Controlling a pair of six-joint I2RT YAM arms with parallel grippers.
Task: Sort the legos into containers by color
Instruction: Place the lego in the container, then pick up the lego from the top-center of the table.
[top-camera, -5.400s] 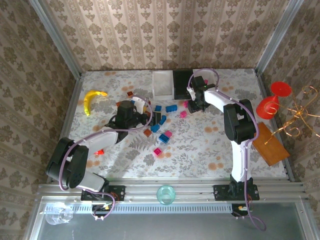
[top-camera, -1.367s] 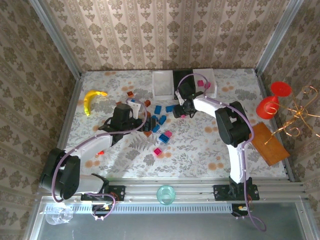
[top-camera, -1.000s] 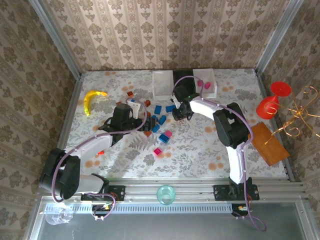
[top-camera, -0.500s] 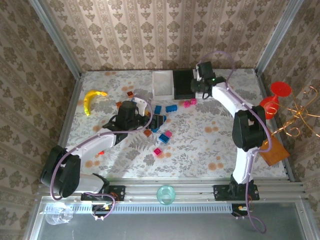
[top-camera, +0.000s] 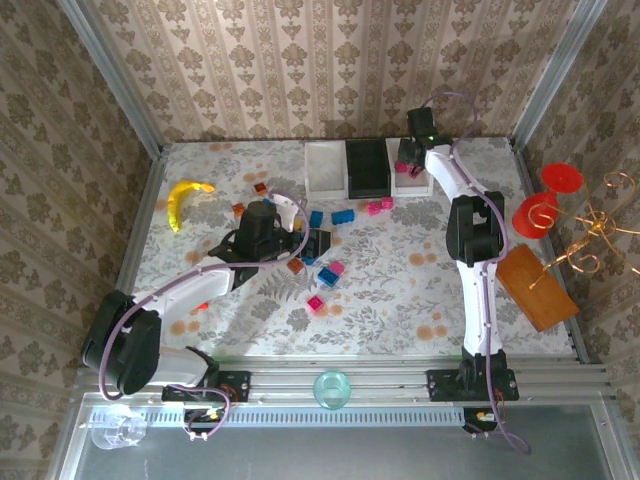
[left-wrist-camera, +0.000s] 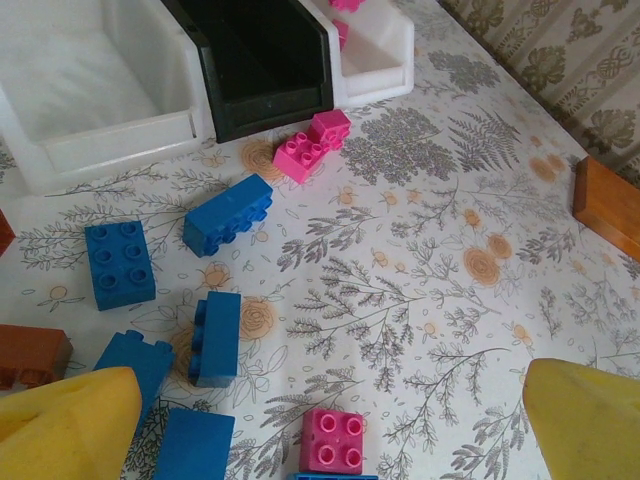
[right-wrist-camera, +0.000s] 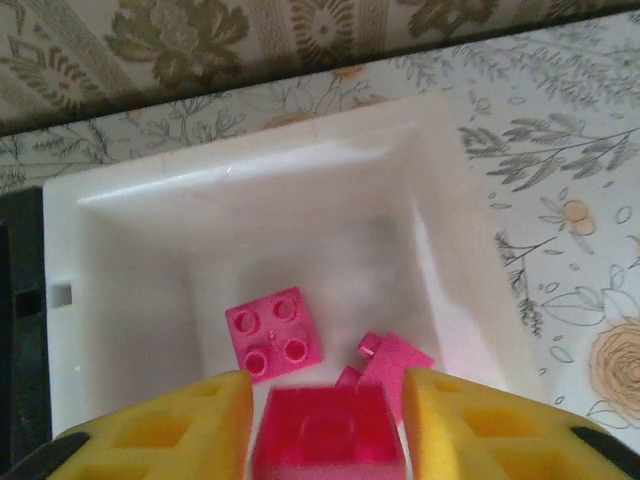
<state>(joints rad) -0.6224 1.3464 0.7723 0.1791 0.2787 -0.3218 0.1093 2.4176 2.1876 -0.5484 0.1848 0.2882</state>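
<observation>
Top camera: small blue, pink and brown plastic bricks (top-camera: 344, 216) lie scattered on the floral desk (top-camera: 400, 290) under my left jaws. My right jaws hang over the right-hand white square tray (top-camera: 420, 185), beside the black square tray (top-camera: 367, 168).

Left wrist: the left jaws are spread wide above a pink square brick (left-wrist-camera: 332, 440).

Right wrist: the right jaws flank a magenta brick (right-wrist-camera: 325, 430) over the white tray, which holds other pink bricks. I cannot tell if they pinch it.
</observation>
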